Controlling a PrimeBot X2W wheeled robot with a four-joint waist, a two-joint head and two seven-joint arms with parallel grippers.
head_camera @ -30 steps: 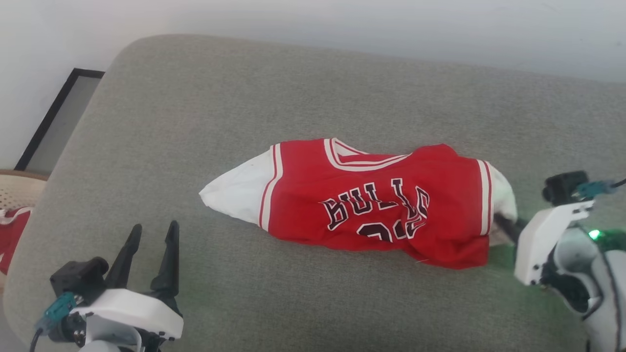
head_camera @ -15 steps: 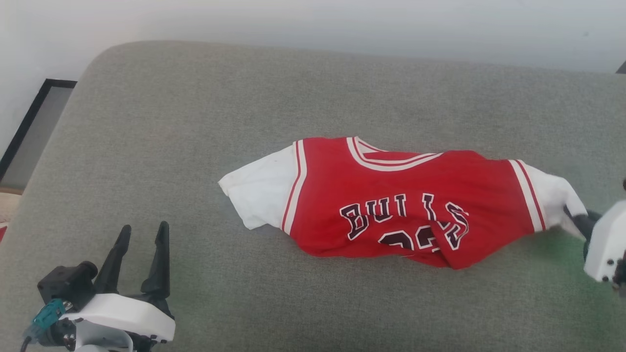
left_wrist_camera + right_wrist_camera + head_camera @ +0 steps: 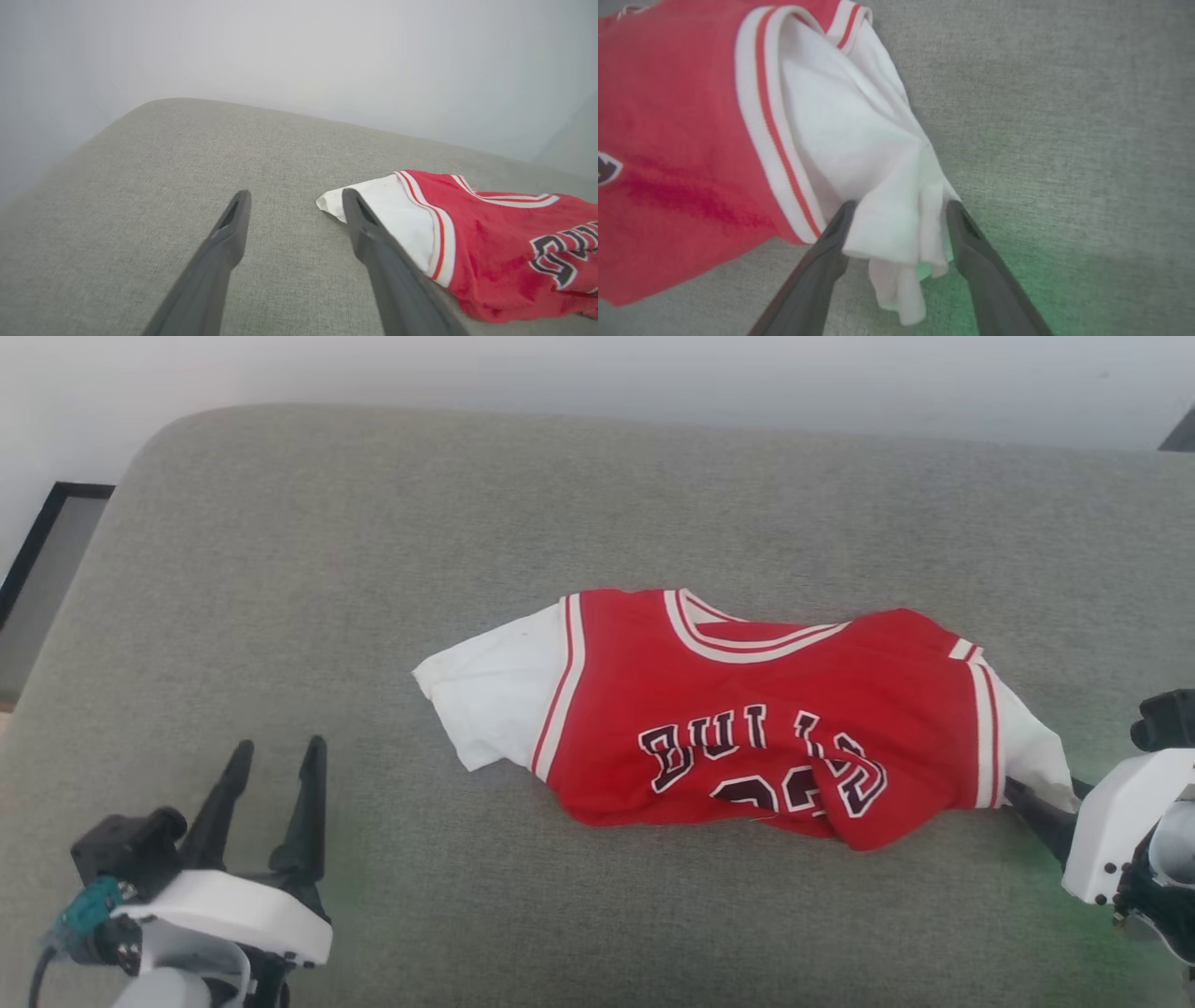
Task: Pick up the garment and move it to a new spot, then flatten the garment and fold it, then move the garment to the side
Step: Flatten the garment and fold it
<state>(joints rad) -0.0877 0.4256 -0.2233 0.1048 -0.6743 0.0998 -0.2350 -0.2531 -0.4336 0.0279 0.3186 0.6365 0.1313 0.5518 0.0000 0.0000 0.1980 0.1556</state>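
Grey cushion (image 3: pixel 373 569): garment (image 3: pixel 747 709) lies rumpled at its middle, lettering up, not yet flat.
Right gripper (image 3: pixel 901 207), cushion's near-right edge: jaws just sprung apart, pinch on white sleeve (image 3: pixel 878 154) dropped. Move likely finished; flattening next.
Left gripper (image 3: pixel 280 745), cushion's near-left: jaws spread, empty.
Right wrist view shows sleeve loose between fingers; head view too oblique to tell.

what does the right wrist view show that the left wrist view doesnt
Right wrist view: the right claw, fingers spread apart, with the bunched end of one white sleeve lying between them, and a green glow beside it.
Left wrist view: the left claw, open above bare cushion, plus the opposite white sleeve, the striped neckline and a pale wall.
Both: the red jersey lying on the grey cushion.
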